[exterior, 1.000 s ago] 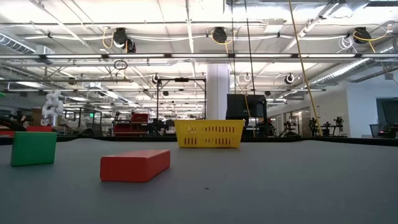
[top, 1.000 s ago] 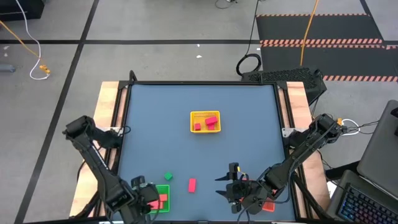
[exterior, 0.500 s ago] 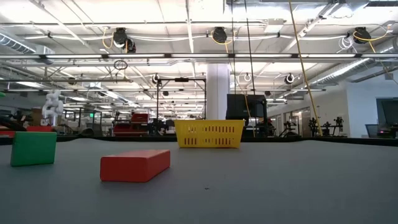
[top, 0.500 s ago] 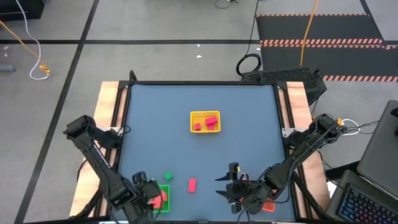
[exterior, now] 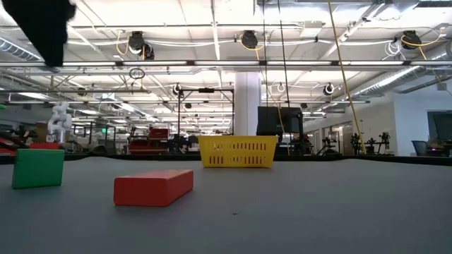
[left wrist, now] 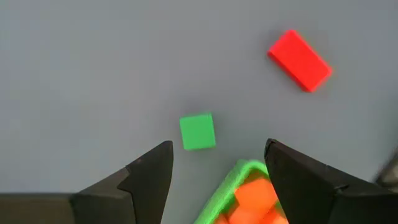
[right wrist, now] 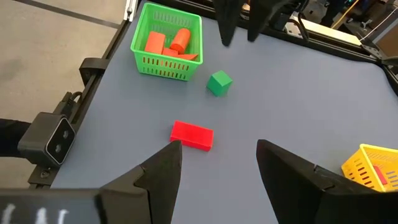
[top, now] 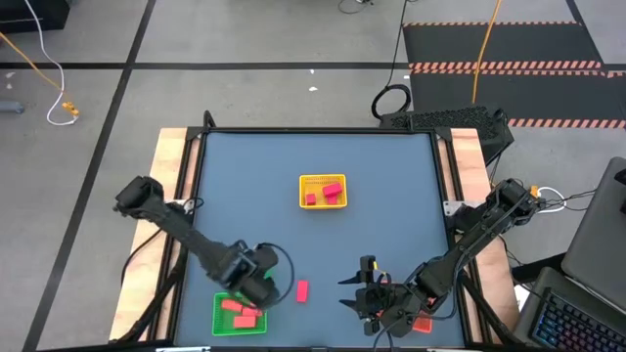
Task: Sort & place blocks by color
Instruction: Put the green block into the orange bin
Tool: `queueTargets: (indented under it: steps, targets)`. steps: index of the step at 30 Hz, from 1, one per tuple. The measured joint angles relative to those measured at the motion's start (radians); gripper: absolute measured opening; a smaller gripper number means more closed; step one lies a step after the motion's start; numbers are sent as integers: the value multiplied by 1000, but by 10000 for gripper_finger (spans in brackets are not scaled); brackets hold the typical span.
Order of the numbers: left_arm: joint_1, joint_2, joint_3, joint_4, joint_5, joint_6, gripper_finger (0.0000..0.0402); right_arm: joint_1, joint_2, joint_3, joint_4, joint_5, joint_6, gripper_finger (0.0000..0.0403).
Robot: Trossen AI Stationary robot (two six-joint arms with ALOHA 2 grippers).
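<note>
Blue table [top: 293, 166], green cube [left wrist: 198, 132] under left end effector [left wrist: 217, 163]

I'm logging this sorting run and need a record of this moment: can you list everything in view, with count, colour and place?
Table: one, blue-grey top, wood side edges.
Yellow basket: one, mid-table, holding three pink-red blocks.
Green basket: one, near left corner, holding salmon-orange blocks.
Red basket: one, near edge, mostly hidden under the right arm.
Green cube: one, loose beside the green basket.
Red bar: one, loose, near edge.
Left gripper: open, above the green cube.
Right gripper: open, waiting at the near edge.
</note>
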Motion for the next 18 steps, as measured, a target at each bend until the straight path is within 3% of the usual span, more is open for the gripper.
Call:
queueTargets:
  steps: [7,18]
  targets:
    - [71,109,-1,12,150,49,251,29,-5,0,-68,-1,19,203]
    - [75,128,-1,16,127,67,251,153,-169,-1,-297,5,318,203]
